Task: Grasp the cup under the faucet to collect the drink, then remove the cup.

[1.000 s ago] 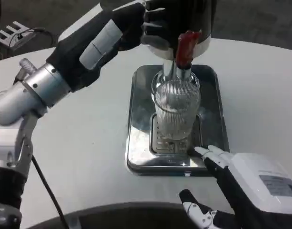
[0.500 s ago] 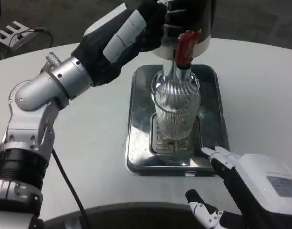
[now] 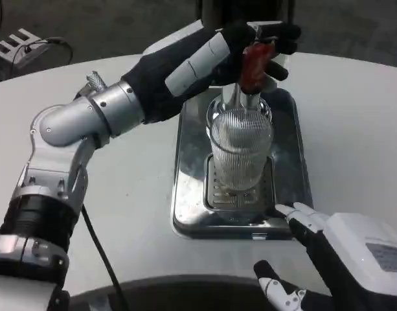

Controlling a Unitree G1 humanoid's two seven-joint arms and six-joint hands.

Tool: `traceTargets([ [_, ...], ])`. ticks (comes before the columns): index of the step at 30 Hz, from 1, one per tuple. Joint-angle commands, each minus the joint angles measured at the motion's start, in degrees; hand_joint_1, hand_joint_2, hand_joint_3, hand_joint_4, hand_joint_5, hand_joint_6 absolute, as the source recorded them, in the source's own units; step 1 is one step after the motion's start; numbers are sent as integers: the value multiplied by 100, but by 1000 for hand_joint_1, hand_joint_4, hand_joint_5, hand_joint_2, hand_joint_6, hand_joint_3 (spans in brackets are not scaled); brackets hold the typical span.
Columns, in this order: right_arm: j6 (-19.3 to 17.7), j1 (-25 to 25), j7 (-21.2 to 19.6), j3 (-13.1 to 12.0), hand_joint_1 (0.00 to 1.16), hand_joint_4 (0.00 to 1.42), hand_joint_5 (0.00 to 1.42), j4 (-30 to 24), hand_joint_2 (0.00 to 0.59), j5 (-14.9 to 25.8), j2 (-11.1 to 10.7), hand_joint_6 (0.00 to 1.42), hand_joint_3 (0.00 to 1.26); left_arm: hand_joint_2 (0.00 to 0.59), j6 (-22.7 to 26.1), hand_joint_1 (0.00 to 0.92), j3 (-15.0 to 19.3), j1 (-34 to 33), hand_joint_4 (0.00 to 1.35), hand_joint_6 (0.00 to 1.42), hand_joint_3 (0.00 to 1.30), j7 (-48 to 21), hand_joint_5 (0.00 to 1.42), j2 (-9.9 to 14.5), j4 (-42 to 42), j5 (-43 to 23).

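Left hand now at the tap lever, cup waiting under the faucet.

My left hand has swung in over the last second, fingers draped across the red lever; whether they grip it I can't tell. The ribbed glass cup stands on the drip tray grate, so pouring looks next. My right hand hovers spread and empty near the bench's front edge; its label is unreadable.
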Motion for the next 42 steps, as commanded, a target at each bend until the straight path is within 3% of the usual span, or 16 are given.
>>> traceTargets([
  [1, 28, 137, -74, 8, 382, 96, 133, -111, 461, 49, 194, 147, 174, 79, -169, 0, -212, 18, 173, 333, 215, -133, 293, 25, 91, 269],
  [4, 83, 137, -75, 1, 382, 96, 133, -119, 461, 82, 240, 147, 174, 78, -305, 0, -311, 32, 174, 317, 214, -126, 293, 55, 102, 384],
  [8, 573, 58, -2, -171, 382, 96, 133, -69, 461, 374, 401, 146, 174, 78, -560, 0, -444, 46, 170, 314, 214, -87, 293, 90, 138, 602],
  [15, 1354, -166, -202, -492, 370, 106, 147, -56, 438, 1419, 403, 157, 164, 77, -1016, 0, -677, 13, 164, 301, 206, 49, 278, 154, 360, 951],
  [19, 1617, -263, -538, -617, 471, 90, 155, 24, 357, 1981, 360, 199, 56, 64, -1163, 0, -754, -7, 151, 296, 205, 91, 270, 169, 467, 1003],
  [23, 1544, -378, -1160, -629, 587, 26, 149, 338, 273, 2339, 155, 211, 0, 21, -1333, 0, -805, -24, 142, 284, 204, 145, 253, 191, 541, 1050],
  [27, 1520, -588, -1852, -636, 652, 22, 133, 787, 254, 2607, 146, 212, 0, 2, -1532, 0, -819, 5, 133, 271, 195, 257, 240, 239, 503, 1135],
  [30, 1589, -821, -2003, -633, 681, 22, 133, 1060, 248, 2660, 38, 212, 0, 0, -1665, 0, -854, 14, 131, 268, 195, 297, 239, 278, 483, 1207],
  [42, 1493, -1541, -2898, -662, 708, 22, 122, 2128, 225, 3279, -16, 182, 0, 0, -1776, 0, -1000, -30, 130, 262, 195, 379, 239, 318, 556, 1232],
])
